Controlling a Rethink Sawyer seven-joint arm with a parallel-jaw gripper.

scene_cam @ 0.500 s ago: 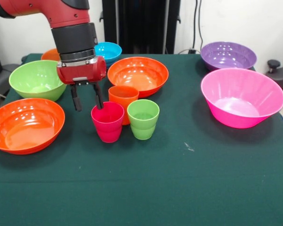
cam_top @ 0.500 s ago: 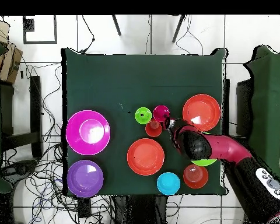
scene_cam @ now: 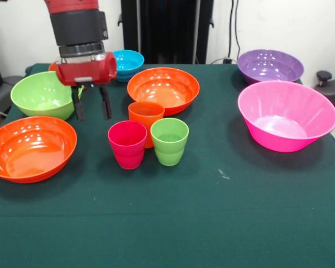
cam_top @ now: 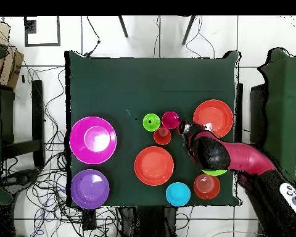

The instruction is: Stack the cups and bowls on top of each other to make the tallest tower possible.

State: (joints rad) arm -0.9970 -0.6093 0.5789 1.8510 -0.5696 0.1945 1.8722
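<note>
Taking the magenta-red ridged plastic cup [scene_cam: 127, 144] as your landmark: your red-and-black gripper [scene_cam: 91, 109] hangs up and left of it, fingers spread, gripping nothing. The orange plastic cup [scene_cam: 146, 115] touches behind it; the light green plastic cup [scene_cam: 169, 140] stands just right.

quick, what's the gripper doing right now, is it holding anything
Gripper: open, holding nothing, raised beside the magenta-red cup.

Gripper [scene_cam: 91, 109] lifted clear of magenta cup [scene_cam: 127, 144].
</note>
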